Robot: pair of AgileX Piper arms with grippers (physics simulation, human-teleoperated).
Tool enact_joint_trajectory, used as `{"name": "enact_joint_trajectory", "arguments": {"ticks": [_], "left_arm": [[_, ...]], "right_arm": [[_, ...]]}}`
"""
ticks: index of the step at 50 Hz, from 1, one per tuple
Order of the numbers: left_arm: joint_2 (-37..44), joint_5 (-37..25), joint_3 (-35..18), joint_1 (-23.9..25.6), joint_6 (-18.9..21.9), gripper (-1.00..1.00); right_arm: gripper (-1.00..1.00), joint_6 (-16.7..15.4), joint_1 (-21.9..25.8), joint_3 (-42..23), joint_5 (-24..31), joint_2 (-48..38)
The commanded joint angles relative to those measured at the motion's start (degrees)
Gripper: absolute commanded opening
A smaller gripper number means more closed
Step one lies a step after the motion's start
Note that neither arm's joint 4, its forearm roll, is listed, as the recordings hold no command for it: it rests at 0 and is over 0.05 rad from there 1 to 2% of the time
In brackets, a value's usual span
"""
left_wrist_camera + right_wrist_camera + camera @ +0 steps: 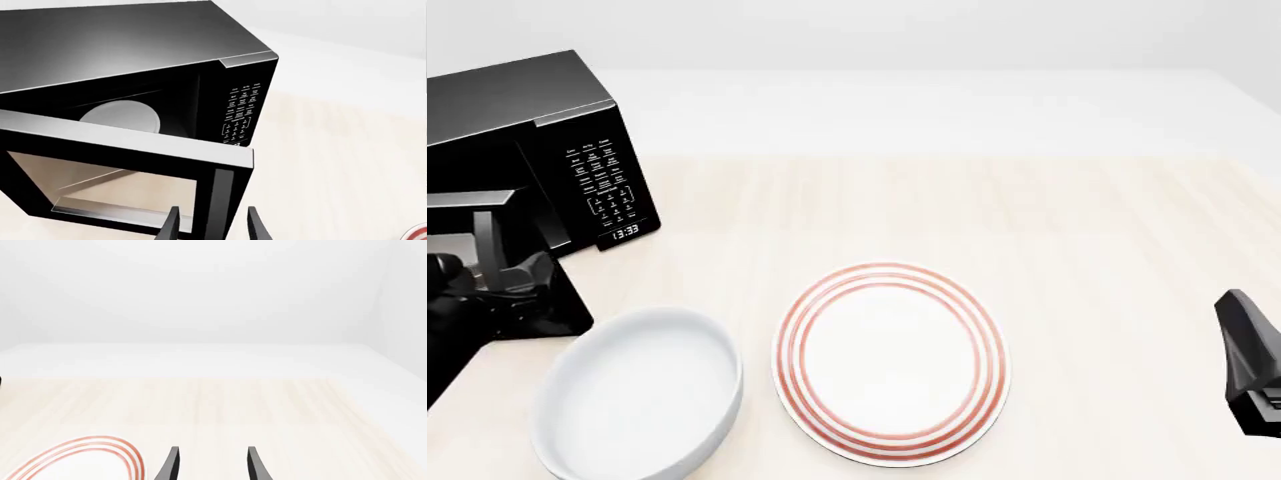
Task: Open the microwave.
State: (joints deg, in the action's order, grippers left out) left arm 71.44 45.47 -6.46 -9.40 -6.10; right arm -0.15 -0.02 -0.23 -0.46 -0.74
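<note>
The glossy black microwave [521, 110] stands at the table's far left, with its white-lettered keypad [601, 185] and small clock [623, 232] facing me. Its windowed door [120, 180] stands swung well open, and the pale turntable [120, 116] shows inside. My left gripper [212, 227] is open, with the door's free edge and bar handle [223, 192] just ahead between its fingers; I cannot tell if they touch. In the front view it [507, 275] sits against the open door [481, 225]. My right gripper [212, 467] is open and empty, low at the right [1244, 360].
A white plate with red rings [892, 362] lies at the near middle of the wooden table; it also shows in the right wrist view [80, 460]. A white bowl [634, 395] sits to its left, close to the open door's lower corner.
</note>
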Motion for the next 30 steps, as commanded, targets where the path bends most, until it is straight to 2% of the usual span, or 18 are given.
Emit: {"name": "enact_joint_trajectory", "arguments": {"ticks": [1, 7, 30], "left_arm": [[-1.78, -1.56, -0.28, 0.03, -0.38, 1.0], [-5.36, -4.94, -0.48, 1.31, 0.36, 1.0], [-21.09, -20.1, -1.52, 0.56, 3.42, 1.0]], "right_arm": [[1.0, 0.0, 0.0, 0.0, 0.0, 0.0], [1.0, 0.0, 0.0, 0.0, 0.0, 0.0], [1.0, 0.0, 0.0, 0.0, 0.0, 0.0]]}}
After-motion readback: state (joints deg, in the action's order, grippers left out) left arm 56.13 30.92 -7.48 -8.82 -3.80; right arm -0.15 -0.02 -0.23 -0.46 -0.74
